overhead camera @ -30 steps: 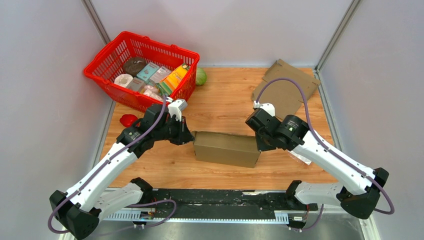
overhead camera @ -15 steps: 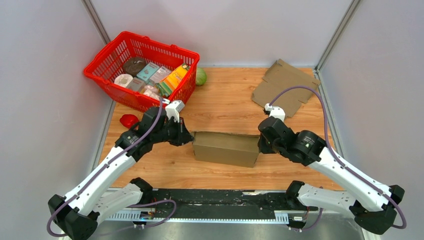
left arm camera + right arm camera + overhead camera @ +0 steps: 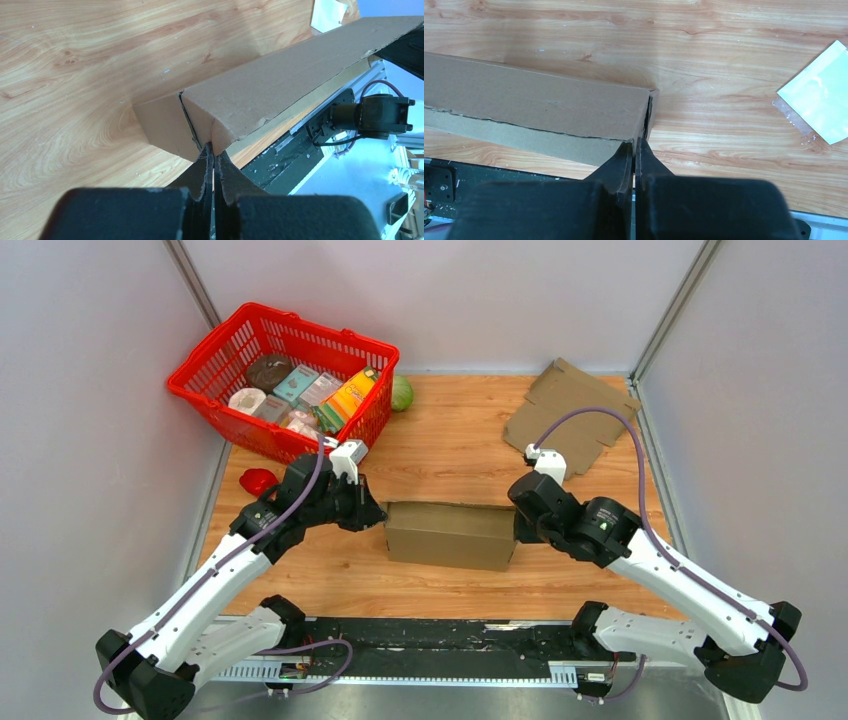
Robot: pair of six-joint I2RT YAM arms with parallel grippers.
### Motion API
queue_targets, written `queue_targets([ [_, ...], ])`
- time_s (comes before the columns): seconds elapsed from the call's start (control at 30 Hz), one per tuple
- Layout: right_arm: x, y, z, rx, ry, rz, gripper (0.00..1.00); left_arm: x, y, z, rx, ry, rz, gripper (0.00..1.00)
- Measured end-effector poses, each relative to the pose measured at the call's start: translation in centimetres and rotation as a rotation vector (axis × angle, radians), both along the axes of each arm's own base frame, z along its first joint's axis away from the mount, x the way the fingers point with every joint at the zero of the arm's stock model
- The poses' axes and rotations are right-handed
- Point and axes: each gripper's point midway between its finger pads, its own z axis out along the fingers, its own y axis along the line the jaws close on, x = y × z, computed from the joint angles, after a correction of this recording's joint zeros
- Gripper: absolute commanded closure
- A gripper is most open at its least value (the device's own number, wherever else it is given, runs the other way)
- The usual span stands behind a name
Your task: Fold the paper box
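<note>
Both shut, empty: left hand [image 3: 374, 513] and right hand [image 3: 516, 521] press box [image 3: 450, 536] ends; uneven push may buckle it.

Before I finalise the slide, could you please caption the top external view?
Left gripper and right gripper, both shut, at opposite ends of the paper box on the table.

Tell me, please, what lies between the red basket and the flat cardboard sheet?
In the top view, a green round item sits beside the red basket; from there to the flat cardboard sheet the wooden table is bare.
</note>
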Motion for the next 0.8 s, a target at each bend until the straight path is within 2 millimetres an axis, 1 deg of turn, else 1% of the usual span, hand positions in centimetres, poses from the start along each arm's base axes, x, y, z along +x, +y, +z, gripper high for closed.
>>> queue_targets([
  [0.33, -0.1, -0.4, -0.1, -0.020, -0.005, 0.002, 1.00, -0.1, -0.1, 0.0, -0.003, 0.003, -0.006, 1.00],
  [0.4, 0.0, -0.4, -0.3, -0.015, -0.014, 0.004, 0.99, -0.1, -0.1, 0.0, -0.003, 0.003, -0.007, 1.00],
  [0.5, -0.1, -0.4, -0.5, 0.005, -0.033, 0.018, 0.83, -0.1, -0.1, -0.1, -0.004, -0.001, -0.005, 1.00],
  [0.53, -0.3, -0.3, -0.3, 0.015, -0.036, 0.029, 0.74, -0.2, 0.0, -0.2, -0.003, -0.003, -0.003, 1.00],
  [0.6, -0.4, -0.1, 0.1, 0.034, -0.045, 0.043, 0.70, -0.2, 0.2, -0.2, -0.003, -0.008, 0.002, 1.00],
  [0.67, -0.4, 0.0, 1.0, 0.049, -0.066, 0.062, 0.64, -0.3, 0.2, -0.2, -0.002, -0.011, 0.001, 1.00],
  [0.7, -0.3, 0.1, 1.6, 0.057, -0.077, 0.070, 0.64, -0.3, 0.2, -0.2, -0.001, -0.013, 0.002, 1.00],
  [0.8, 0.1, 0.5, 4.1, 0.084, -0.125, 0.094, 0.63, -0.3, 0.3, -0.3, 0.002, -0.016, 0.008, 1.00],
])
